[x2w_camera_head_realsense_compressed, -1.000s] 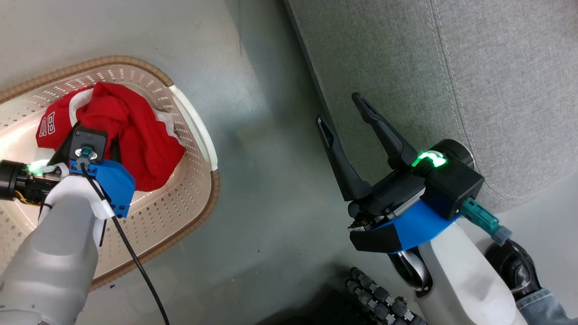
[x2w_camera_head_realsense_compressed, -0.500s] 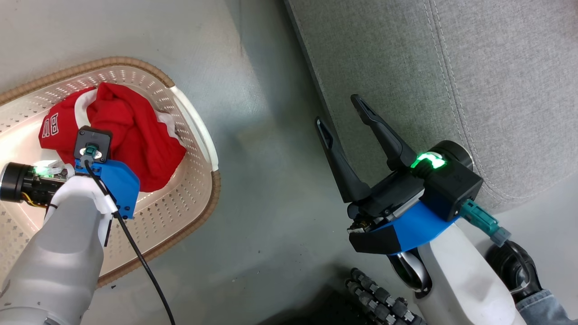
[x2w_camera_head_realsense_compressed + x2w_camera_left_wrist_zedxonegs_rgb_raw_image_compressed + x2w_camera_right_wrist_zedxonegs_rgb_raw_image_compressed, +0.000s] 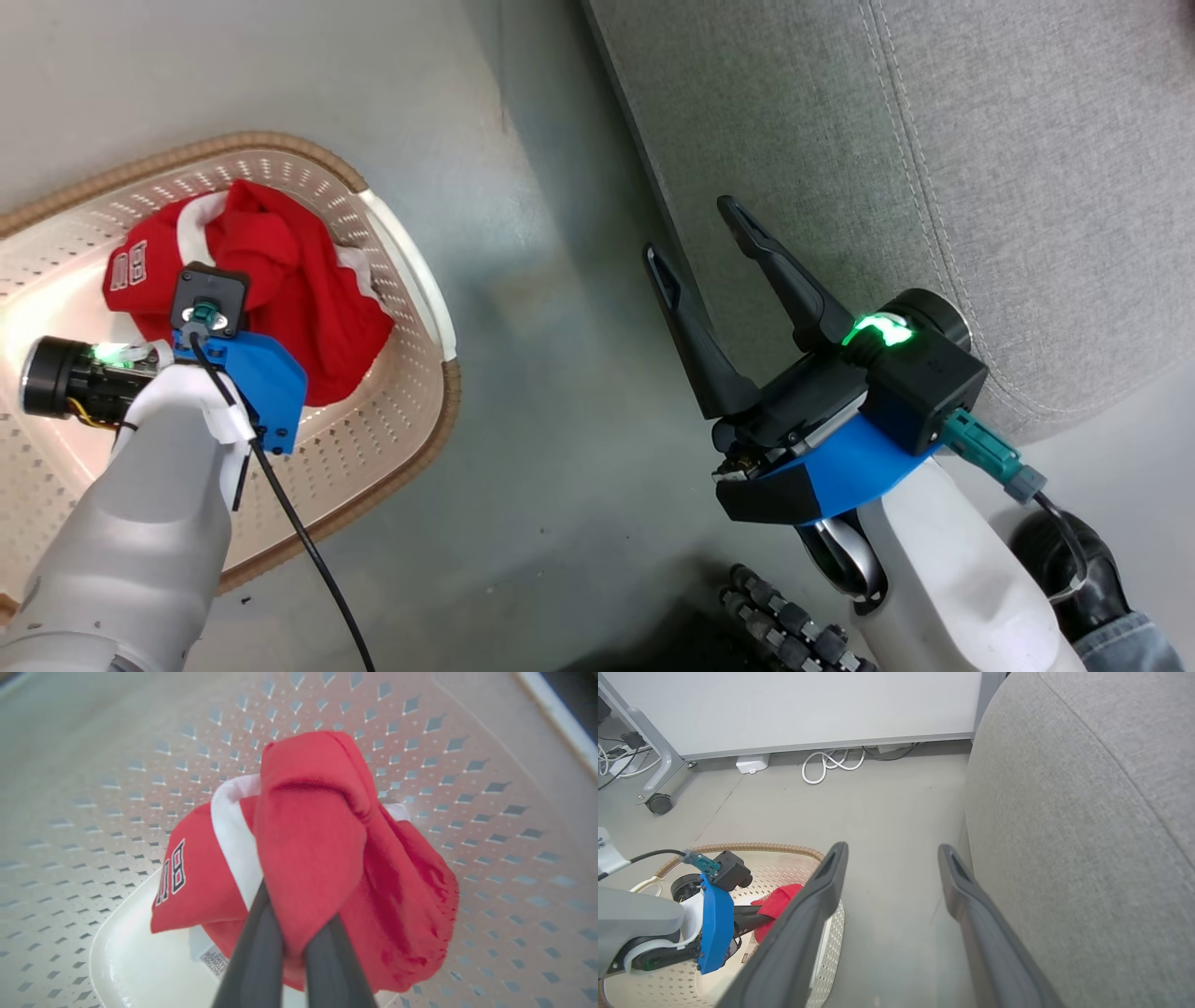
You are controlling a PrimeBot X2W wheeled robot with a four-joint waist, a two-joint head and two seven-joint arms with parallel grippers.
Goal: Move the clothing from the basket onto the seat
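Sitting bunched inside the basket (image 3: 411, 392), the red clothing (image 3: 308, 280) is what your left gripper (image 3: 295, 947) is clamped on: its two fingers pinch tight on a fold of plain red fabric, beside the piece with white trim. Your right gripper (image 3: 692, 229) hangs with its fingers spread wide and nothing between them, over the floor (image 3: 541, 373) at the edge of the grey seat (image 3: 934, 140).

My left arm's reaching down, wrist angled steeply, left gripper (image 3: 299, 933) with its jaws pinched tight on a fold of the clothing (image 3: 317, 835). Right arm's off to the side, forearm low, right gripper (image 3: 691, 229) with jaws spread wide and empty, fingers (image 3: 794, 280) pointing up the head view.
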